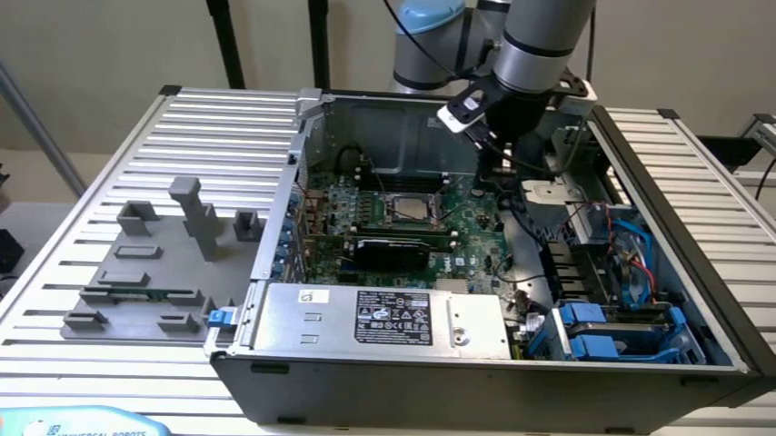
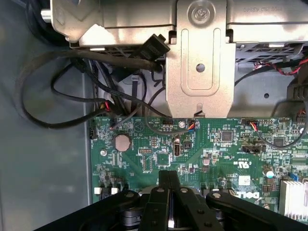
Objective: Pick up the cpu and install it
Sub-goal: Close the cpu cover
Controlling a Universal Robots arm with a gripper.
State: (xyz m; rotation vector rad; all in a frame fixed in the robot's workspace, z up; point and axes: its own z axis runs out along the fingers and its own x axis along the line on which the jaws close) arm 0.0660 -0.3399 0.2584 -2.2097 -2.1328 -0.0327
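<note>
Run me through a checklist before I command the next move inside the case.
1. Gripper shut: ok, its fingers meet.
2. Fingers free of any load: ok, nothing sits between them.
3. Gripper above the socket frame: not ok, it hangs over the motherboard to the exterior view's right of the frame.
4. Cpu seated in the socket frame: looks ok.
5. Black cables clear of the gripper: cannot tell, loops lie close by.

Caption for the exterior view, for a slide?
Shut gripper inside the open PC case, above the motherboard beside the socket; grey fixture blocks sit outside.
</note>
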